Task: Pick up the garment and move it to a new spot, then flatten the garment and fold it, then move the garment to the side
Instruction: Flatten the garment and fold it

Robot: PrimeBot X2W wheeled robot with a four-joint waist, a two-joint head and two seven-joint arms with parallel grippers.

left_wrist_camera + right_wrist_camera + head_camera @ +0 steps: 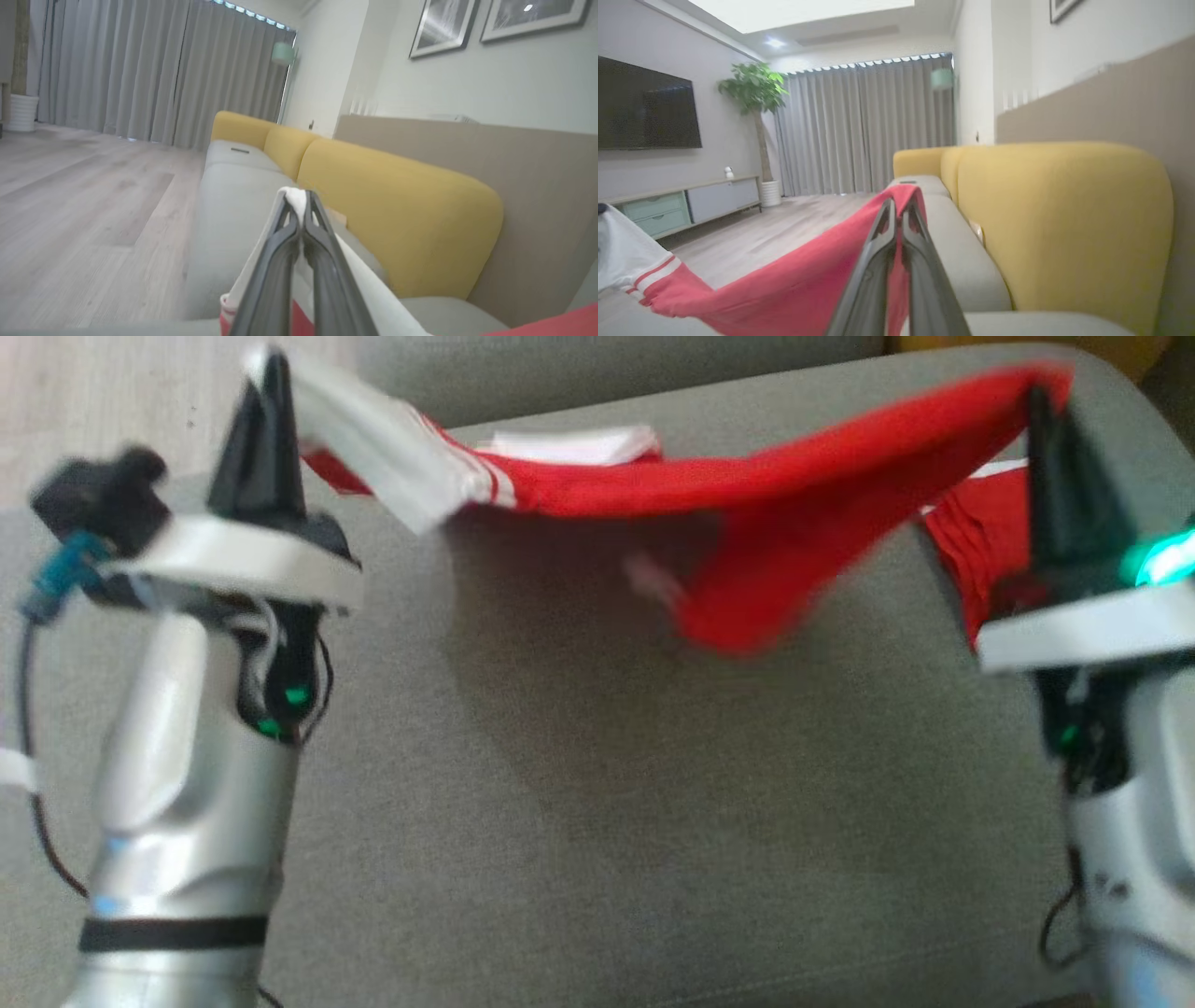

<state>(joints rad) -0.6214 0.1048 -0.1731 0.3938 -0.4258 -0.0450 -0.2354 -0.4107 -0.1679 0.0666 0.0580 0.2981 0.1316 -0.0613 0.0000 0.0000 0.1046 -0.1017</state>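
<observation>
Both closed tight on garment (pixel 775 495): left pincer (pixel 299 200) pinching white end, right pincer (pixel 900 207) pinching red end.

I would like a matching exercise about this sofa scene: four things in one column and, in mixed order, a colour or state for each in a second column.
Things:
1. left gripper
2. right gripper
3. seat cushion
4. back cushion

Colour or state:
A. yellow
B. shut on the red part of the garment
C. grey
D. shut on the white part of the garment

Pairs: 1-D, 2-B, 3-C, 4-A
</observation>
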